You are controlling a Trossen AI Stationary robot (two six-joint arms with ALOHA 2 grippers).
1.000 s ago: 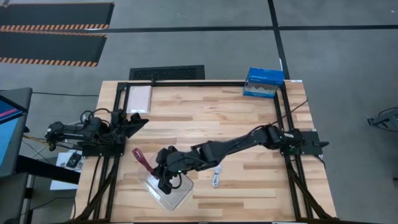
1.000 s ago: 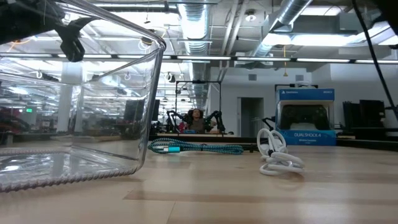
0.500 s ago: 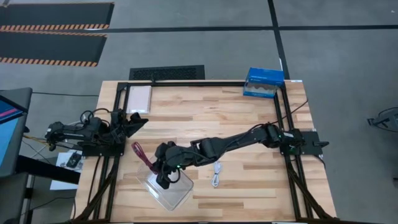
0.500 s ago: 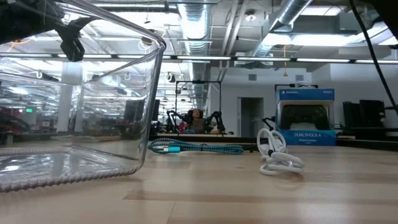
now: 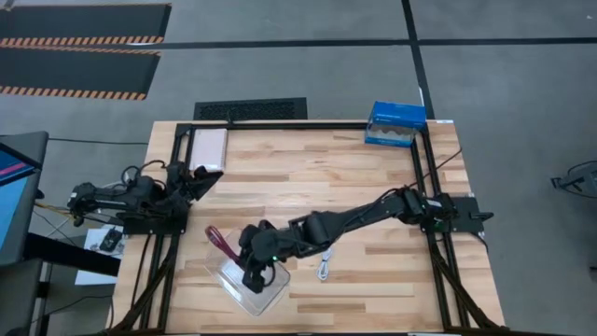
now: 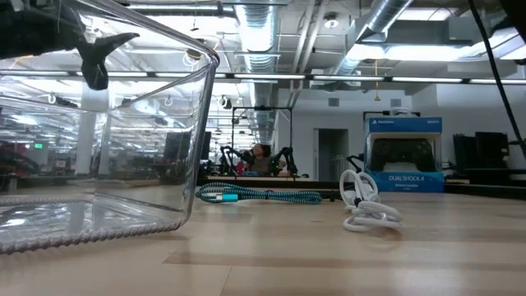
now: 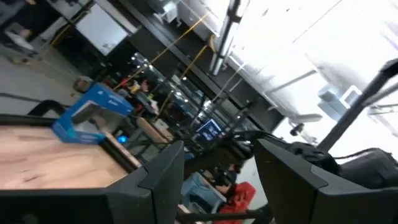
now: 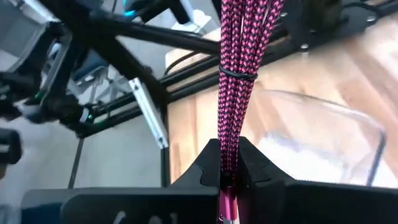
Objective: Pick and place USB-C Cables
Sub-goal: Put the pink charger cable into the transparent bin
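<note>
since a moment ago the right gripper [image 5: 253,277] is sitting lower over the clear tray [image 5: 270,293], pinching the pink cable [image 8: 239,74]; left gripper [image 5: 207,178] is waiting, fingers apart.

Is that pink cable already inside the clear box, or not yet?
Not yet. The right hand grips the pink cable above the clear box, which looks empty in the low view.

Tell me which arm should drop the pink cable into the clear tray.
Right. The right gripper is shut on the magenta cable over the clear tray; the left gripper waits at the table's left edge.
</note>
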